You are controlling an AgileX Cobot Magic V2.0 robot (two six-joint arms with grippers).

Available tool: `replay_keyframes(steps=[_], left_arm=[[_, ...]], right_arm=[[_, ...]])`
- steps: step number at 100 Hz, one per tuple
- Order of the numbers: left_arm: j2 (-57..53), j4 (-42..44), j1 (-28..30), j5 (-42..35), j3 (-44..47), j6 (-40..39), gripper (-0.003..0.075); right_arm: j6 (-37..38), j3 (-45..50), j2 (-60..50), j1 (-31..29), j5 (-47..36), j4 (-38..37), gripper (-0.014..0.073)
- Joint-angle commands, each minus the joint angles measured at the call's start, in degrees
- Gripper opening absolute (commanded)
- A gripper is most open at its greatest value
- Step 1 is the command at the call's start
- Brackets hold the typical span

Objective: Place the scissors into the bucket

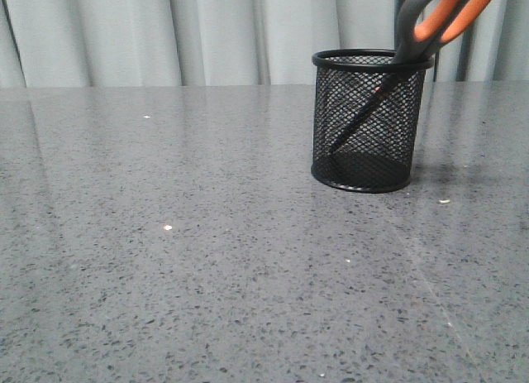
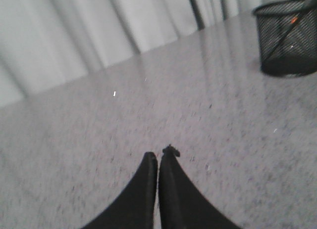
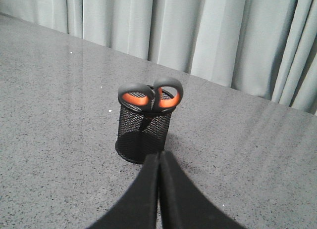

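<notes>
Scissors are sitting blades-down inside the bucket, leaning on its rim — orange-lined handles sticking out above. Bucket is standing upright on the grey desk. Left hand and right hand — both pressed together, gripping nothing, clear of the bucket.

scissors in bucket, on table
</notes>
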Motion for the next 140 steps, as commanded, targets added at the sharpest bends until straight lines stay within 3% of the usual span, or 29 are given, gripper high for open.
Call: replay_keyframes(steps=[1, 7, 20, 34, 129, 140], left_arm=[[-1.05, -2.86, 3.32, -6.28, 2.26, -1.03, -0.0019], [-3.41, -2.86, 5.13, -5.72, 4.02, -1.03, -0.0019], [-8.26, -4.22, 9.54, 6.92, 3.99, -1.14, -0.0019], [-11.70, -5.58, 13.70, 15.26, 3.99, -1.16, -0.0019], [-13.07, -5.58, 15.73, 15.99, 3.99, -1.16, -0.0019], [-13.07, -5.58, 15.73, 15.99, 3.99, -1.16, -0.0019]], right_arm=[[-0.04, -1.25, 1.37, -0.18, -4.93, 0.67, -0.0045], [-0.04, -1.25, 1.37, -0.18, -4.93, 0.67, -0.0045], [-0.04, -1.25, 1.37, -0.18, -4.93, 0.67, -0.0045], [-0.04, -1.25, 1.37, -0.18, -4.93, 0.67, -0.0045], [-0.04, -0.28, 1.26, -0.68, -4.10, -1.16, -0.0045], [7.39, 3.50, 1.26, -4.43, -12.83, -4.89, -0.0045]])
